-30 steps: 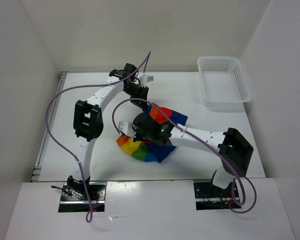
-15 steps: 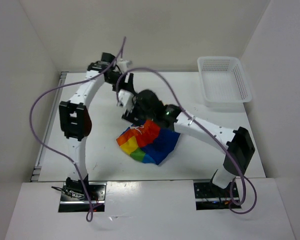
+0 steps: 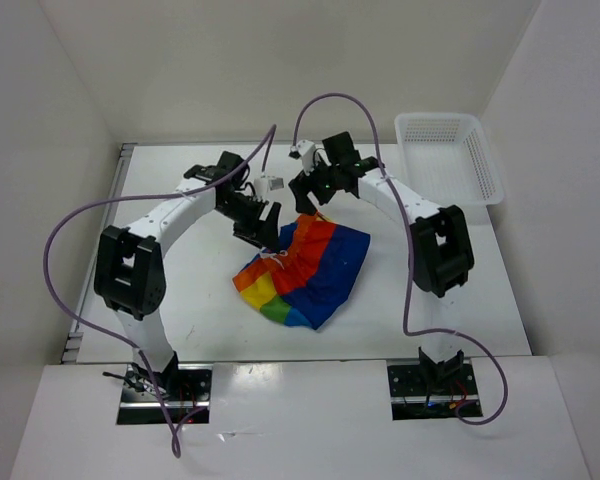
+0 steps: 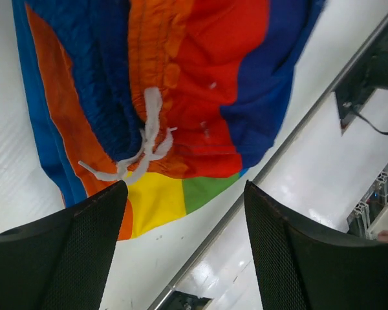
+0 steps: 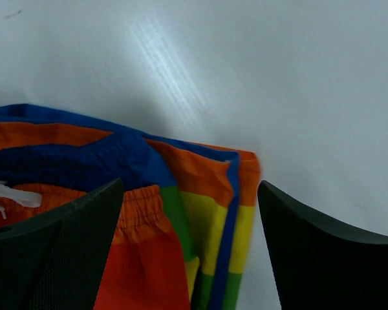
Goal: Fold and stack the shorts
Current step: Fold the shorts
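The rainbow-striped shorts (image 3: pixel 305 268) lie folded in a flat bundle at the table's middle. My left gripper (image 3: pixel 257 224) hovers open just beyond their far-left corner, and my right gripper (image 3: pixel 309 196) hovers open over their far edge; neither touches the cloth. In the left wrist view the shorts (image 4: pixel 181 97) with their white drawstring (image 4: pixel 145 139) lie past the open left gripper (image 4: pixel 184 248), nothing between the fingers (image 4: pixel 64 258). The right wrist view shows the gathered waistband and stacked striped layers of the shorts (image 5: pixel 181 213) under the open right gripper (image 5: pixel 191 248).
A white mesh basket (image 3: pixel 445 165) stands at the table's far right corner. White walls close in the table (image 3: pixel 180 300) on three sides. Purple cables arc above both arms.
Both grippers opened. The right arm swung from across the near side to the far side; the left gripper came back toward the cloth. The shorts settled flat.
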Action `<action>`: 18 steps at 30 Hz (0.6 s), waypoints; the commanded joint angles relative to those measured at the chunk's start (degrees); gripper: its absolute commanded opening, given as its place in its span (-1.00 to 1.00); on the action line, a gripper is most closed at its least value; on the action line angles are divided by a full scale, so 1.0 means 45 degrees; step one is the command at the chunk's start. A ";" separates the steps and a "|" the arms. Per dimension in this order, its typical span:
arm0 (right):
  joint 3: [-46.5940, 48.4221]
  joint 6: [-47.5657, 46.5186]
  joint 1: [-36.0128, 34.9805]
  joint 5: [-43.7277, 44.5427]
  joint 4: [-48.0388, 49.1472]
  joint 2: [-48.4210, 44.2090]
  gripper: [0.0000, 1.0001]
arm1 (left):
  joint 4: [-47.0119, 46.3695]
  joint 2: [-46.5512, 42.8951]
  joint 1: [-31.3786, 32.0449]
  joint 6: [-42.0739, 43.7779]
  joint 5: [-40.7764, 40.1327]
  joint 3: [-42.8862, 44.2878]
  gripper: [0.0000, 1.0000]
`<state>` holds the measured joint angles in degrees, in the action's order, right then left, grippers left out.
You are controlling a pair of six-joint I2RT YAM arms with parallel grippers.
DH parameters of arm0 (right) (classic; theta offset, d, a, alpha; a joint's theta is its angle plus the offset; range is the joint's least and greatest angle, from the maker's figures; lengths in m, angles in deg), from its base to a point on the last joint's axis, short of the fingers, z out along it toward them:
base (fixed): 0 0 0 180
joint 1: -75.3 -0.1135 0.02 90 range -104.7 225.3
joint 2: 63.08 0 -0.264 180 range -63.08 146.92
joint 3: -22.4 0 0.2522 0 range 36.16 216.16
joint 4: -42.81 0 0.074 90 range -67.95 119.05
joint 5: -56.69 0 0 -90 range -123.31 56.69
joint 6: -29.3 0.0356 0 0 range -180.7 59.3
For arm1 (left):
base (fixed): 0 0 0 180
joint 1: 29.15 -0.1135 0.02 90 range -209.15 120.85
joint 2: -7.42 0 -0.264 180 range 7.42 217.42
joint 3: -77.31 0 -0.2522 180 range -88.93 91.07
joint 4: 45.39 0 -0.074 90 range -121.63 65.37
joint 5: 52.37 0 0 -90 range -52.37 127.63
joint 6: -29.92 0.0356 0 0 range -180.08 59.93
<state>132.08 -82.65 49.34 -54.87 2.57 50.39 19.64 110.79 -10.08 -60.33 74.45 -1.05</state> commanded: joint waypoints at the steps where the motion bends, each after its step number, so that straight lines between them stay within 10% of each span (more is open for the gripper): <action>1: 0.1087 0.0053 -0.0092 -0.2572 -0.1285 0.0836 0.78 | -0.0707 0.0075 0.0195 0.0056 -0.0094 -0.0366 0.60; 9: 0.0696 -0.0510 0.0240 -0.2726 -0.1789 0.1191 0.74 | -0.1762 0.0972 0.0741 0.0056 -0.1268 -0.1090 0.66; 18: -0.1021 -0.0512 0.0240 -0.2730 -0.2047 0.1073 0.16 | -0.2349 0.2339 0.0860 0.0056 -0.1678 -0.0974 0.03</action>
<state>128.59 -84.56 50.55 -66.54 -5.41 56.53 11.16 120.49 -6.21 -60.41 67.39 -5.82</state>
